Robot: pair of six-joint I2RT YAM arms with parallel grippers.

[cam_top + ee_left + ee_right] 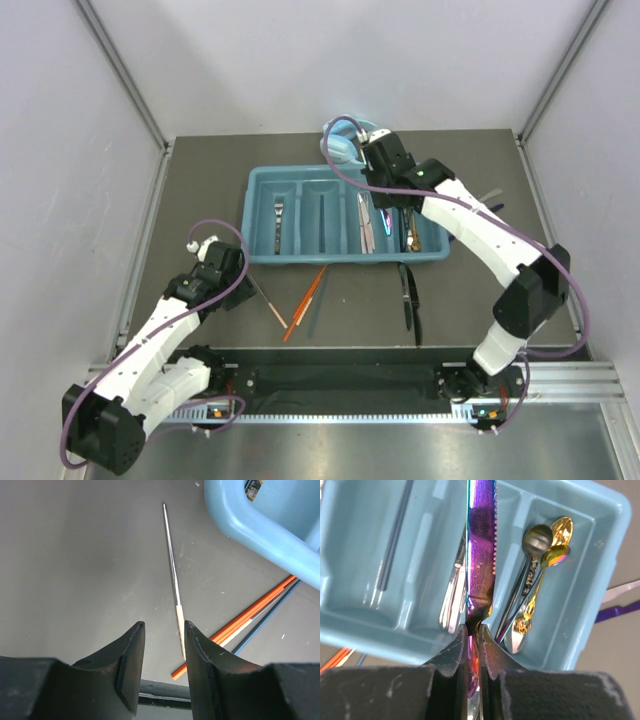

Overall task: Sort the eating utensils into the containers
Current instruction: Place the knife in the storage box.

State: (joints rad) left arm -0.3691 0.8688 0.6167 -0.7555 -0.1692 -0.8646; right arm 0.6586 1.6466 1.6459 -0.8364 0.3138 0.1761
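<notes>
Right wrist view: right hand point(472, 630) pinches the purple knife point(481, 540) just below its blade, over the blue tray point(365, 625). Thin, hard, shiny & slippy, so grip tight. Left hand point(162, 625) is spread, empty.

On the bench point(200, 200), the tray point(345, 262) holds a fork point(278, 222) leftmost and spoons point(411, 235) rightmost; chopsticks point(305, 303) lie before it, headphones point(343, 150) behind.
</notes>
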